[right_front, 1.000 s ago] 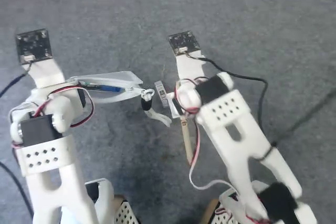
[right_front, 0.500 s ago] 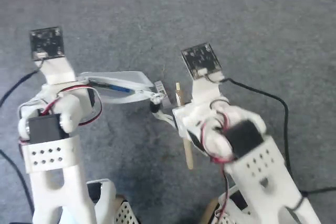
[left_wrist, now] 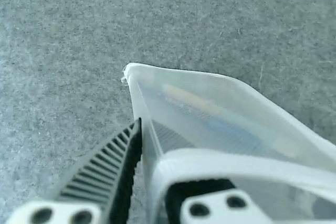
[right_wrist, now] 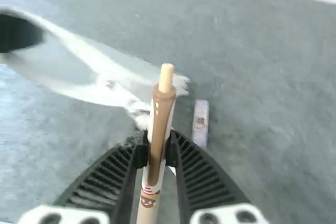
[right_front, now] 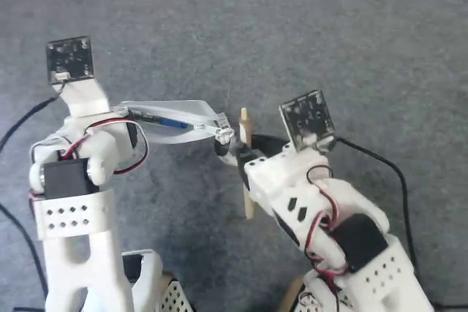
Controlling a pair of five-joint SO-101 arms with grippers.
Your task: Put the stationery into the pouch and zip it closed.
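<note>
My left gripper (right_front: 130, 128) is shut on one end of a translucent white pouch (right_front: 172, 116) and holds it off the carpet. In the left wrist view, the pouch (left_wrist: 220, 114) stretches away from the left gripper (left_wrist: 146, 135), with a blue item (right_front: 172, 122) showing through its wall. My right gripper (right_front: 246, 160) is shut on a wooden pen (right_front: 247, 180), whose tip sits close beside the pouch's zipper end (right_front: 223, 134). In the right wrist view, the pen (right_wrist: 159, 114) stands between the fingers of the right gripper (right_wrist: 156, 148), pointing to the back.
A small pale lavender eraser (right_wrist: 200, 121) lies on the grey carpet (right_front: 351, 56) just beyond the pen tip. Black cables (right_front: 380, 166) trail from both arms. Open carpet stretches to the back and right.
My right arm swung round with the pen, and the pen tip now points to the back, beside the pouch's zipper end. The left arm shifted the pouch slightly right.
</note>
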